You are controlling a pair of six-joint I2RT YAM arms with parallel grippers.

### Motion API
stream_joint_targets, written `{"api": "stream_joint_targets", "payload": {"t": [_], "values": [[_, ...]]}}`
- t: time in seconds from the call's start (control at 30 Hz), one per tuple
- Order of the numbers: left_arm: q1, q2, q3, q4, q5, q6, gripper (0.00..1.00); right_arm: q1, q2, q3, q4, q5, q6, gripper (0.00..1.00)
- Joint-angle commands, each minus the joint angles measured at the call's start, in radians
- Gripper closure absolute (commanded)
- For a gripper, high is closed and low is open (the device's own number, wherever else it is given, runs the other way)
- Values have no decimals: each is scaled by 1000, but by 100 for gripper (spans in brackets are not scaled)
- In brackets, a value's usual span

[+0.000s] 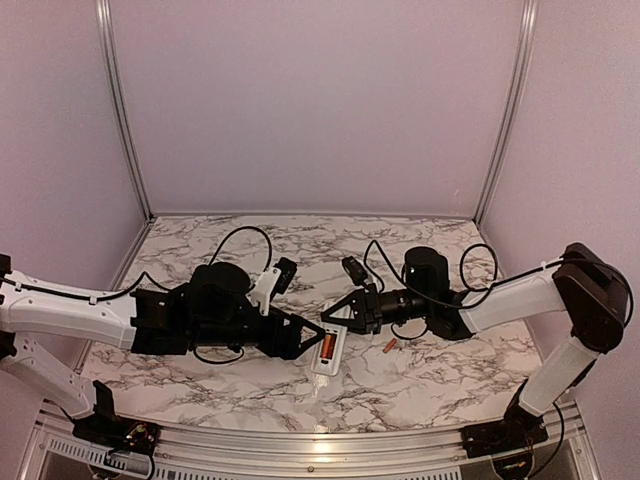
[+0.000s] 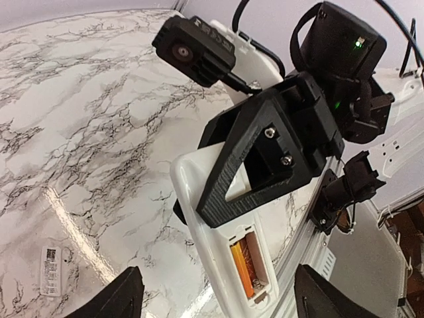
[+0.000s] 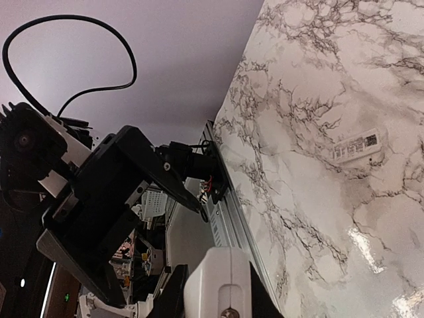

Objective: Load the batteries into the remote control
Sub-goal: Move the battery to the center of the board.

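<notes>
Left gripper [image 2: 215, 301] is standing wide over marble table [image 1: 200, 240]; right gripper [image 1: 338, 314] is clamping remote [image 2: 215, 265], one battery [image 2: 244, 268] sitting inside; I am seeing lilac walls [image 1: 320, 100] enclosing it.

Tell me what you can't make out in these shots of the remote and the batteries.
- Screen and buttons of the remote control: facing down, hidden in every view.
- Second slot of the battery bay: left wrist view, indistinct; top view, too small.
- Polarity of the loose battery: top view, too small.
- Fingertips of the right hand: right wrist view, cut off by the bottom edge.
</notes>
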Motion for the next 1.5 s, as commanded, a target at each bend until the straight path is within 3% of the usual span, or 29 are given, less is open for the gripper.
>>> {"api": "stream_joint_targets", "payload": {"t": [0.0, 0.2, 0.37, 0.67, 1.03, 1.2, 1.47], "values": [[48, -97, 29, -83, -16, 140, 17, -25, -42, -17, -20, -8, -28, 100], [117, -100, 67, -274, -66, 275, 13, -68, -77, -36, -63, -12, -66, 100], [131, 47, 185, -405, -93, 373, 17, -136, -149, -49, -198, 0, -160, 100], [95, 419, 505, -409, 13, 435, 32, -401, -341, -140, -407, -13, -286, 100], [39, 727, 778, -401, 62, 413, 39, -677, -500, -210, -523, -120, -354, 100], [24, 817, 868, -414, 74, 404, 40, -749, -558, -218, -553, -160, -394, 100], [11, 937, 1015, -470, 74, 421, 41, -754, -610, -213, -559, -187, -407, 100]]}}
